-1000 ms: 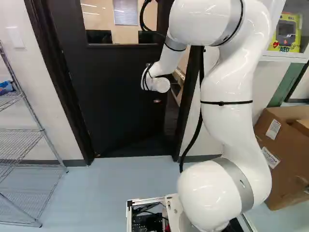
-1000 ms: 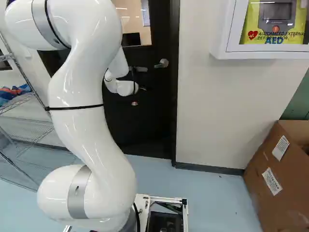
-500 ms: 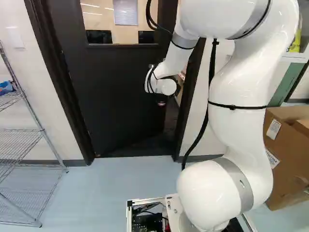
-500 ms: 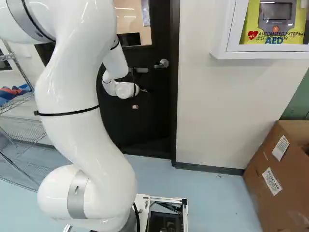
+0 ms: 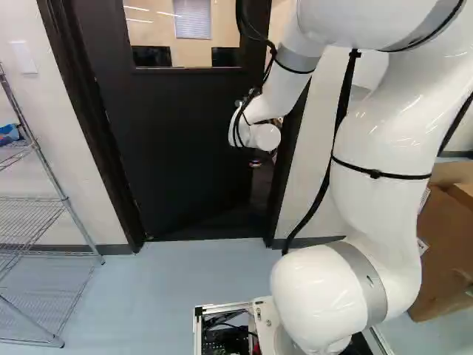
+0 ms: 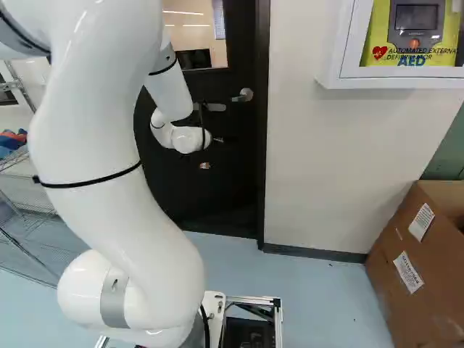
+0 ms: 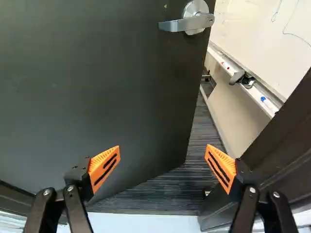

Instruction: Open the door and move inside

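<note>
door [image 5: 177,148] ajar, claw [image 6: 211,153] spread open before it, yellow defibrillator [image 6: 413,36] inside white wall cabinet [image 6: 395,80]

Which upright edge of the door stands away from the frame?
The edge beside the silver lever handle: dark floor shows between it and the frame. The opposite edge shows no such gap.

The gripper [image 5: 255,163] is mostly hidden by the arm's wrist [image 5: 262,137] in the left base view. Ahead of it, the door [image 5: 177,148] is cut off above in both base views. Beyond, a dark object [image 7: 248,80], perhaps a clip, is too small to name.
</note>
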